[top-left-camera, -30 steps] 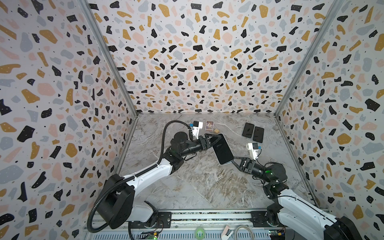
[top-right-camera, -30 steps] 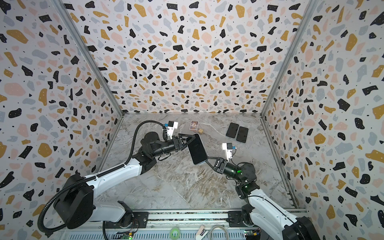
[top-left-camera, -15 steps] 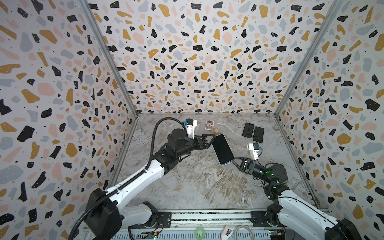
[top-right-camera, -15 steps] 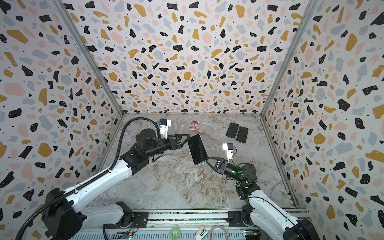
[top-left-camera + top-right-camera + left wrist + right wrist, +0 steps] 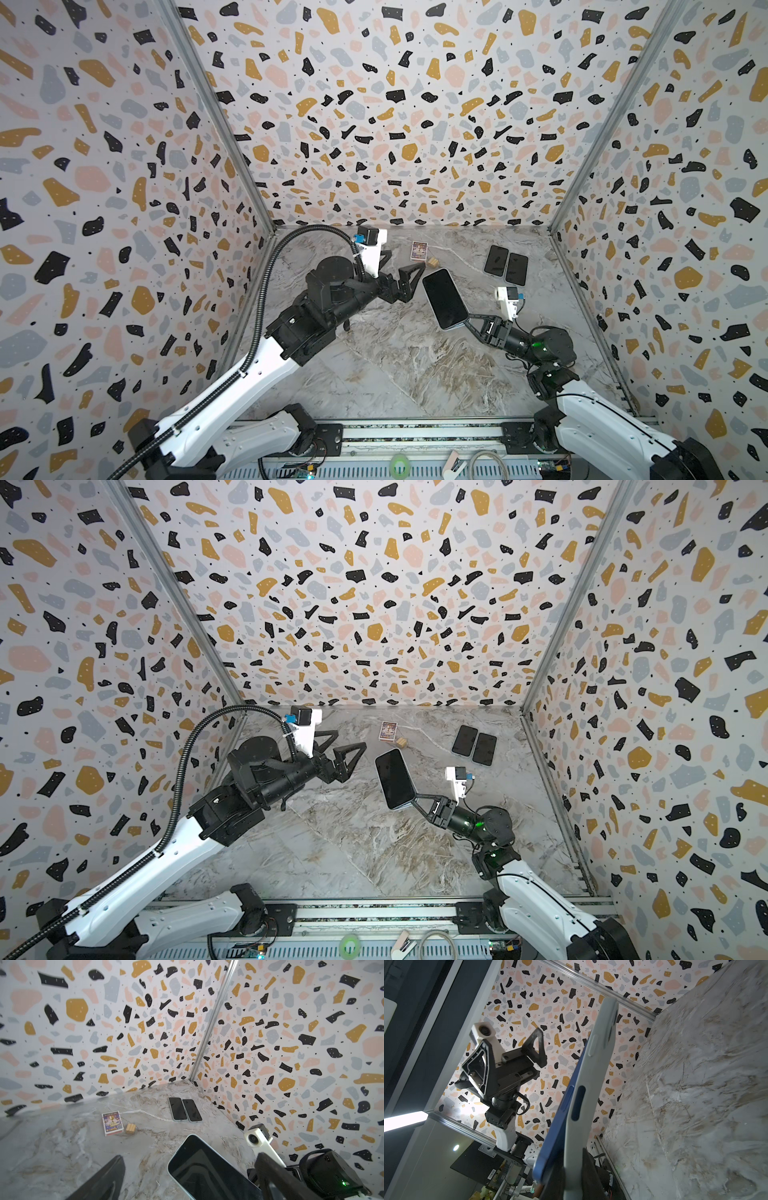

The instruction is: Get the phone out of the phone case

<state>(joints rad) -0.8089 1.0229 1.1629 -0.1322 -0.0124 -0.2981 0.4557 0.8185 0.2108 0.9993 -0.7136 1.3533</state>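
Left wrist | small box (image 5: 111, 1122) print illegible | phone (image 5: 207, 1172) screen dark

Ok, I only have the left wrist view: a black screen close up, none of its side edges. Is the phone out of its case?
Observer: Not fully. In the right wrist view the dark blue phone looks lifted off the pale grey phone case along one long edge near the gripped end, but seated at the far end.
Operator: What holds it?
Observer: The right claw, shut on the case alone at one short end, clear of the grey marble table.
Operator: And the left claw?
Observer: The left claw is wide open in both top views, with a gap between it and the phone.
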